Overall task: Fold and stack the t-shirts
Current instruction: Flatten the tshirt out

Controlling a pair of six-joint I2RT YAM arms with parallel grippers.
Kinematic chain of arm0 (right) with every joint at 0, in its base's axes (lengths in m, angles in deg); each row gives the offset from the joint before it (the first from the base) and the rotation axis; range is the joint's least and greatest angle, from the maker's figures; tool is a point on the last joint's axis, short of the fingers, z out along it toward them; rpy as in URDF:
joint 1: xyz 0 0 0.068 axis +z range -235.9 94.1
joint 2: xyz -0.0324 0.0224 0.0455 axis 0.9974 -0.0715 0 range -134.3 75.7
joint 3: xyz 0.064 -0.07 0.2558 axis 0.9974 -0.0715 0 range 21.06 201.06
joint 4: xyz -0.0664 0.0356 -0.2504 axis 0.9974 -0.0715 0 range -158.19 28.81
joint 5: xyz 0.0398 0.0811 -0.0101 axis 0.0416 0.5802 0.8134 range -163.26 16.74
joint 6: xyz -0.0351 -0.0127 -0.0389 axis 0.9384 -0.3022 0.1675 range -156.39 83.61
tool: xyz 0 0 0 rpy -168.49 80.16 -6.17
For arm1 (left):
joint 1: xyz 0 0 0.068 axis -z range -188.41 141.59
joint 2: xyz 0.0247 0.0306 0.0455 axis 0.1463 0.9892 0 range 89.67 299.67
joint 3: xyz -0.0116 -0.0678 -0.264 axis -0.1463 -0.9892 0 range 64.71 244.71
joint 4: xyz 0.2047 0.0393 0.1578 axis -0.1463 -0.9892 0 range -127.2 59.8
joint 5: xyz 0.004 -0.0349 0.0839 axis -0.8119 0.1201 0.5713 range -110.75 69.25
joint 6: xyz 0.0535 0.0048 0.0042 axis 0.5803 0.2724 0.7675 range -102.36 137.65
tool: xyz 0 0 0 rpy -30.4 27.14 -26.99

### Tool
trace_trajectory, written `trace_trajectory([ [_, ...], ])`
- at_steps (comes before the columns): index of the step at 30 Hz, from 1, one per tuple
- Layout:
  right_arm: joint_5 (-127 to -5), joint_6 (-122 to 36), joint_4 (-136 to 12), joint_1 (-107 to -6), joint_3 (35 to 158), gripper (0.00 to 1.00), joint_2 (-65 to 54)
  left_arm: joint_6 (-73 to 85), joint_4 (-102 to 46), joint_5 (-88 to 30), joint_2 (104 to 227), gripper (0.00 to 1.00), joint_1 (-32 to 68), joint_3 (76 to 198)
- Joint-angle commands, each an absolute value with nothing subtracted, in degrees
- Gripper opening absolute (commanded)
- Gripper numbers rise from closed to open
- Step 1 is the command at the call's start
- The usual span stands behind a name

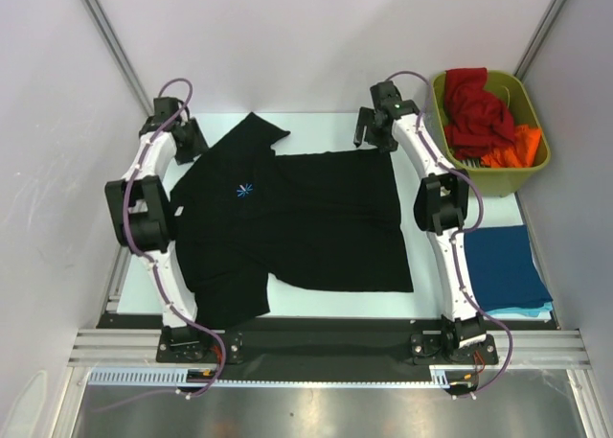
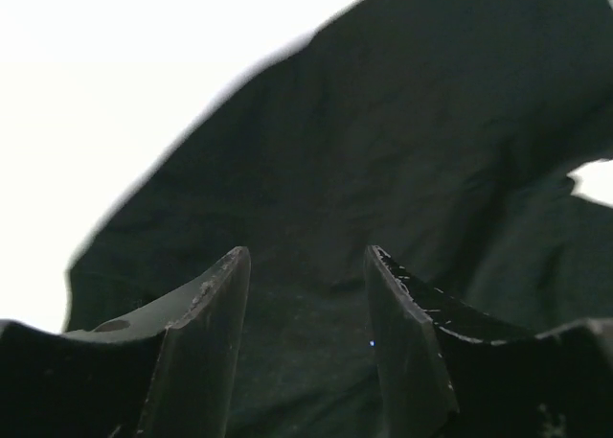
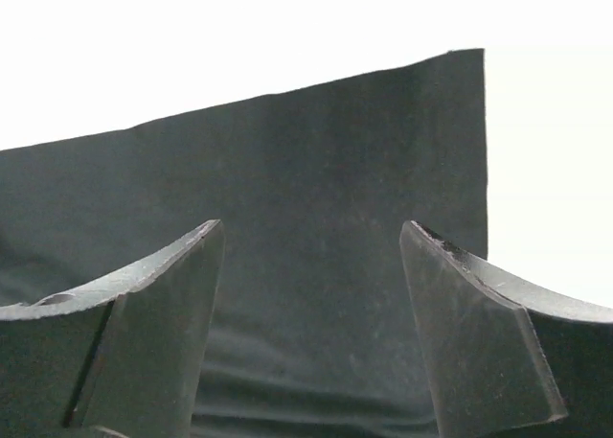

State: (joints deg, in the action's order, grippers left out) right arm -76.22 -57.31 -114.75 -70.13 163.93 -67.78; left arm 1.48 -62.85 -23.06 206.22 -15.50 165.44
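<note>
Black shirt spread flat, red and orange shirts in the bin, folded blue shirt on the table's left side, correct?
No: the folded blue shirt lies on the right side of the table, as the top view shows. The rest holds.

L jaws: apart | black tee (image 2: 383, 170) under them (creased) | table (image 2: 115, 74) top-L

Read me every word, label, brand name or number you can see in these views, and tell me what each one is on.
No words or numbers can be read in any view.
black t-shirt: only a small light-blue starburst print on the chest, a sign without letters.
olive-green bin: no label shows.
Wrist views: plain dark cloth, no tag or print.
</note>
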Motion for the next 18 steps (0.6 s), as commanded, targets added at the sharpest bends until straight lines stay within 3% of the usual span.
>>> trace_trajectory([
  [1, -76.43, -57.66, -113.59, -69.72, 164.61, 0.79, -69.76, -1.86, -67.99, -29.63, 211.57, 0.57, -14.74, 168.33],
  [8, -80.73, -51.51, -109.09, -66.75, 159.84, 0.80, -70.28, -6.52, -66.68, -30.51, 216.05, 0.57, -14.74, 168.25],
  [18, -82.57, -50.97, -109.44, -67.35, 160.88, 0.81, -75.90, -11.09, -72.65, -29.81, 227.74, 0.60, -16.76, 179.04],
])
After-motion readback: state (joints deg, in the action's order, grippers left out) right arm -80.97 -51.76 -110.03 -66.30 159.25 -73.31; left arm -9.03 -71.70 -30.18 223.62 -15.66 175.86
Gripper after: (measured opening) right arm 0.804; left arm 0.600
